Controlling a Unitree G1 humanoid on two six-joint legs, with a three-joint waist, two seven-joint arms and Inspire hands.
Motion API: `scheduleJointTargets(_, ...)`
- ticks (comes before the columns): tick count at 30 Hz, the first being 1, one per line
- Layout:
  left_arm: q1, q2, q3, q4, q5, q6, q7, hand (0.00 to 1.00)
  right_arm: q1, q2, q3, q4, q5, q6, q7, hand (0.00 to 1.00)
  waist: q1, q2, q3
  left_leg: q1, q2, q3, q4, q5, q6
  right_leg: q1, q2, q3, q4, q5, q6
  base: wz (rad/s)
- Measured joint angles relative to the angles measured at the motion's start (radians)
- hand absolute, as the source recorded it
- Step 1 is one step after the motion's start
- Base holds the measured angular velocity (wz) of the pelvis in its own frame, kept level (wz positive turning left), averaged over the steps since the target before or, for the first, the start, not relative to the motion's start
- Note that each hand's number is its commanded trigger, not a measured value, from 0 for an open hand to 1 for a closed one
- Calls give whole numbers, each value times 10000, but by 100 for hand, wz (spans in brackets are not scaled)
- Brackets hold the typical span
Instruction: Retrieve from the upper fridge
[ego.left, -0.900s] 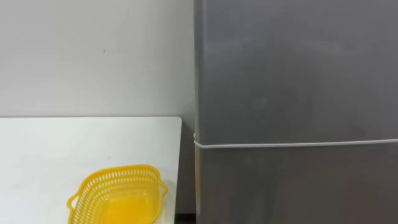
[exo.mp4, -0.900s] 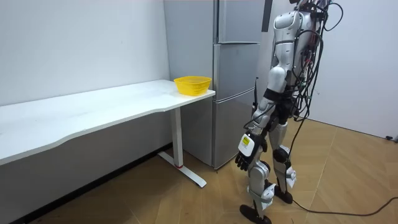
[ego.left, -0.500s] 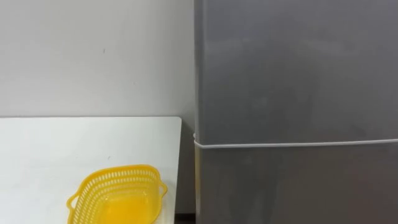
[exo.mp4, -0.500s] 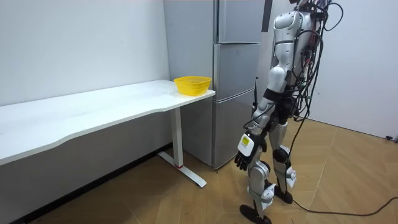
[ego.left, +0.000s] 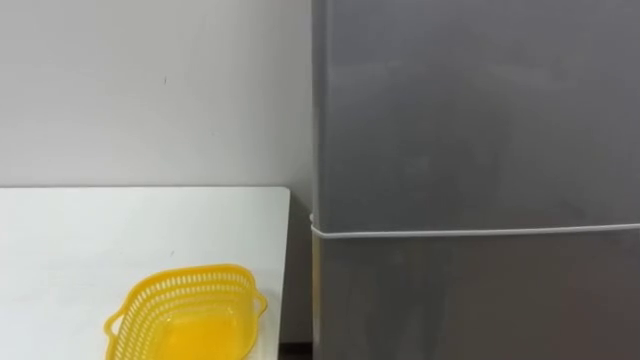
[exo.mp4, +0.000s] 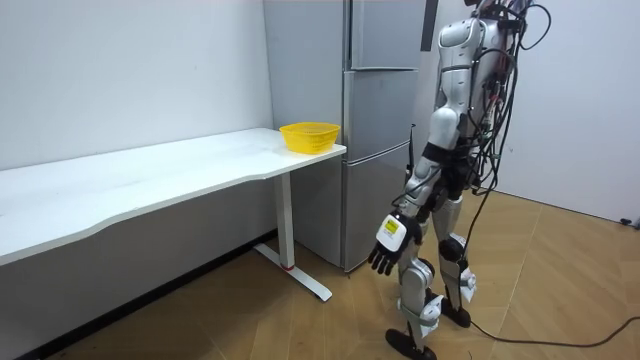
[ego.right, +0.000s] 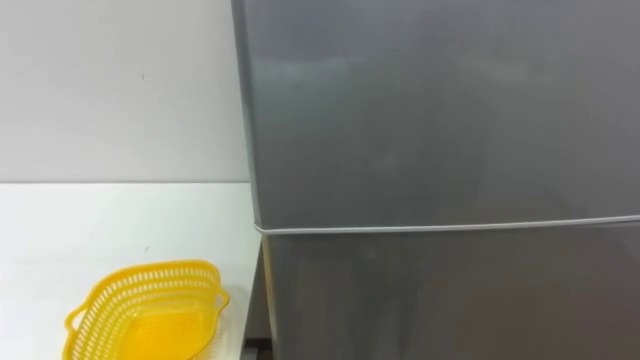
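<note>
Well, in my left eye view the grey fridge (ego.left: 470, 180) stands straight ahead. Its upper fridge door (ego.left: 470, 110) is shut flush, and a thin pale seam parts it from the lower door (ego.left: 470, 300) beneath. Beside the fridge is the white table (ego.left: 90, 230), set against a plain wall (ego.left: 150, 90). A yellow slotted basket (ego.left: 185, 315) sits near the table's fridge-side corner.

In the room view the robot stands upright on the wooden floor (exo.mp4: 560, 300), just in front of the fridge. The left robot hand (exo.mp4: 385, 252) hangs low beside the thigh with its fingers spread and loose, holding nothing. From that robot hand the upper fridge door is high above and off toward the room view's left, well apart. The basket lies farther to that side, also above hand level. I cannot tell what lies behind the closed door.

My right eye view gives the same scene: shut doors, with the basket on the table beside them.
</note>
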Motion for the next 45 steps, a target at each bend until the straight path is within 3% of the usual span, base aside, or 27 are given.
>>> scheduleJointTargets(4,64,9,415,0,-1434,-177,486,0,4,1,-47,-2,28,3,-27,0,-67,28,12,39,-1,16,-56,2,2,2,-1,21,0,0,0,0)
scheduleJointTargets(7,101,-13,789,0,-3463,-611,870,0,30,2,-99,84,26,9,-116,0,-43,61,35,123,-4,60,-78,3,3,43,-2,63,5,0,0,-4)
scheduleJointTargets(11,-43,-10,1473,-60,-6076,-875,1163,0,71,-3,-233,57,67,10,-171,0,67,108,44,337,2,165,-174,2,3,163,-3,164,-5,0,0,-8)
scheduleJointTargets(16,-30,-13,2310,-785,-7888,-1176,1753,0,233,-7,-648,-41,-149,4,-166,0,225,168,27,464,3,225,-214,3,3,190,-2,268,48,0,1,-7)
scheduleJointTargets(19,-124,35,2756,-1504,-7936,-1646,2589,0,246,-32,-897,-119,-535,-17,-187,0,213,200,29,429,2,178,-214,2,3,178,-1,237,51,-1,1,0)
scheduleJointTargets(24,-122,27,2793,-4642,-7868,-2372,4507,0,392,-39,-905,-526,-703,-22,-410,0,250,247,-1,339,-5,97,-201,6,8,117,21,279,76,7,-10,0)
scheduleJointTargets(26,-139,38,2840,-6434,-7378,-2804,5330,0,453,-37,-985,-594,-793,-86,-596,0,265,269,-19,367,-5,94,-207,7,8,103,22,284,75,7,-10,0)
scheduleJointTargets(28,-206,152,2842,-7377,-6738,-3185,5870,0,493,-36,-1006,-680,-895,-99,-772,0,251,289,-25,361,-5,88,-215,7,9,106,23,282,57,8,-11,0)
scheduleJointTargets(32,-275,261,3048,-9823,-4584,-3450,6879,0,657,-31,-995,-921,-1208,-258,-924,0,258,275,-34,365,-5,68,-215,7,9,110,27,267,52,8,-11,0)
scheduleJointTargets(35,-278,379,3134,-11126,-3852,-3717,7304,0,668,-43,-987,-921,-1212,-303,-1005,0,260,283,-28,373,-5,70,-216,7,9,111,26,261,38,8,-11,0)
scheduleJointTargets(39,-314,475,3378,-13250,-2836,-3767,7561,0,805,-45,-993,-904,-1182,-322,-1158,0,475,321,-26,292,-6,46,-232,6,8,17,26,231,18,6,-9,0)
scheduleJointTargets(43,-360,723,3493,-15707,-2824,-3824,7420,0,768,-40,-979,-908,-1196,-337,-1161,0,462,367,-34,267,-25,-64,-218,6,9,53,21,178,3,6,-9,6)
scheduleJointTargets(45,-391,742,3491,-16252,-2836,-3979,7060,0,782,-41,-982,-918,-1191,-396,-1107,0,406,386,-47,337,-46,-115,-220,6,9,182,3,91,-47,3,-4,12)
